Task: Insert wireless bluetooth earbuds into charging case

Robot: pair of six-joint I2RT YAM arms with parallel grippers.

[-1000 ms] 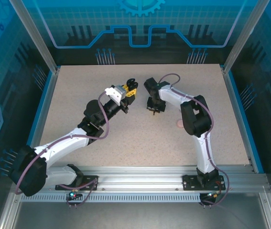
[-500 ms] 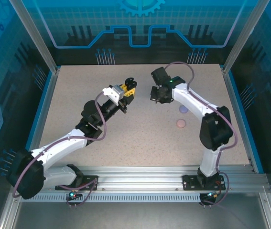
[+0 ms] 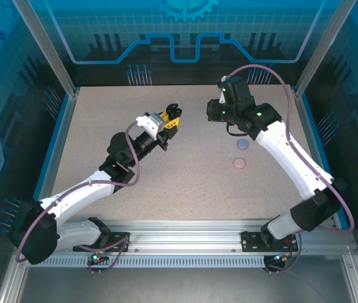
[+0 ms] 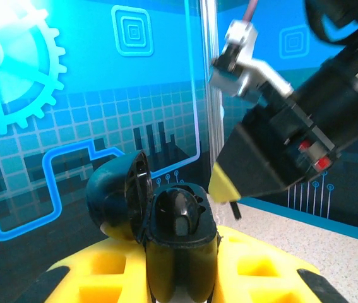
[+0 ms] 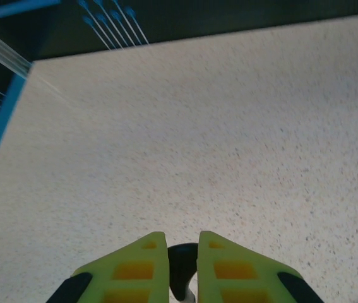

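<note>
My left gripper [image 3: 171,117] holds a black charging case [image 3: 173,112] up above the table's far middle. In the left wrist view the yellow fingers [image 4: 264,268] are shut on the case body [image 4: 180,252], its lid [image 4: 117,192] hangs open to the left, and one black earbud [image 4: 182,218] sits in a well. My right gripper [image 3: 210,113] hovers just right of the case. Its fingers are shut on a second black earbud [image 5: 182,265], whose stem [image 4: 235,209] pokes below the yellow fingertip [image 4: 228,180] near the case mouth.
A lilac round case [image 3: 242,144] and a pale pink round case [image 3: 238,163] lie on the speckled table [image 3: 185,183] under the right arm. Blue rails and glass walls border the table.
The right arm has risen and stretched out, carrying its gripper from near the table middle up and to the right. That uncovered the lilac case. The left arm has held still.
</note>
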